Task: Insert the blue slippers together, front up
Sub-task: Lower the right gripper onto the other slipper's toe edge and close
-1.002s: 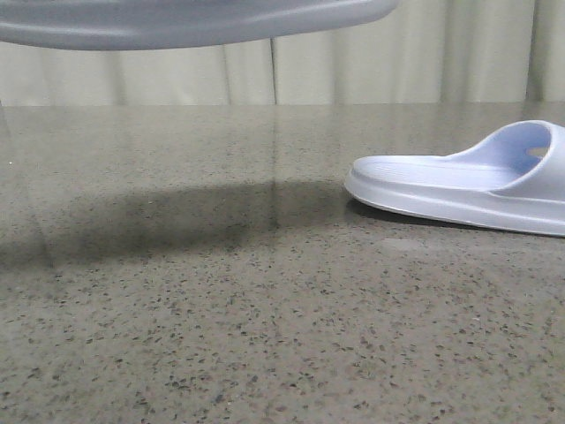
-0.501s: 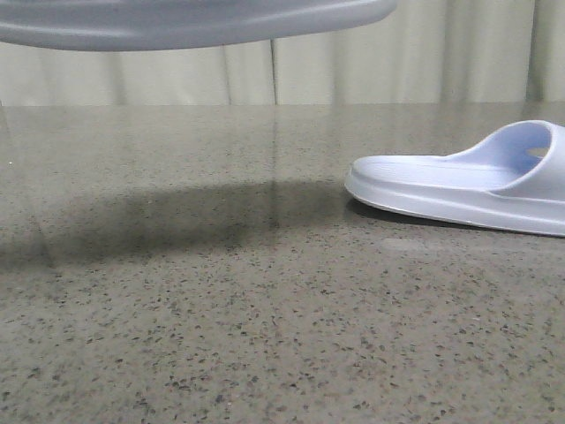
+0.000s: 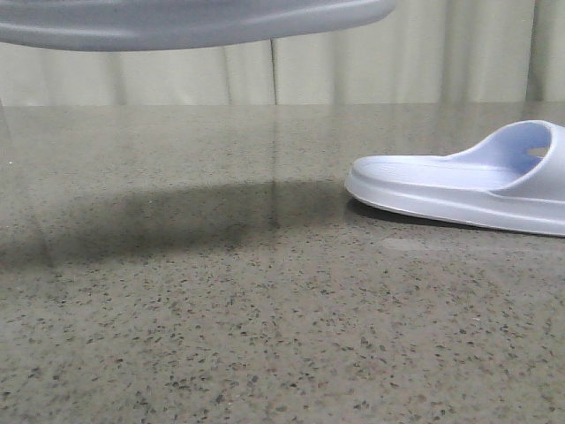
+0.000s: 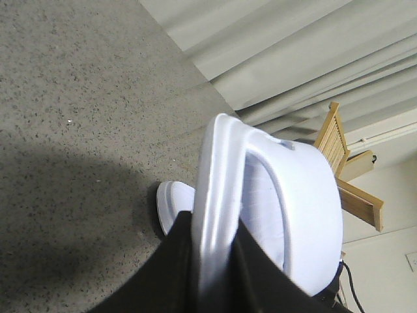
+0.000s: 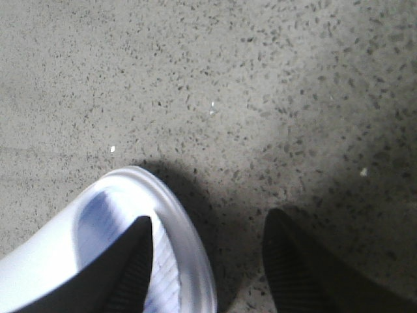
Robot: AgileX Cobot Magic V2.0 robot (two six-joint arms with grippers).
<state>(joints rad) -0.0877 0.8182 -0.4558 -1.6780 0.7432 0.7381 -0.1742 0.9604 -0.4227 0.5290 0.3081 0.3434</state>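
Left wrist view: left fingers [image 4: 215, 261] clamped on raised slipper's [image 4: 273, 195] edge; right wrist view: right fingers [image 5: 208, 261] spread astride grounded slipper's [image 5: 98, 254] rim.

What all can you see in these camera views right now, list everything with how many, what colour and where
blue slippers: two, pale lavender-blue; one lying on the table at the right of the front view, one held up in the air by the left arm, its sole showing along the top of the front view
table: one, grey speckled stone, fills the foreground
curtain: pale cream, hanging behind the table
wooden chair: one, light wood, in the background of the left wrist view
left tool: one, black, shut on the edge of the lifted slipper
right tool: one, black, open, one finger over the heel end of the slipper on the table
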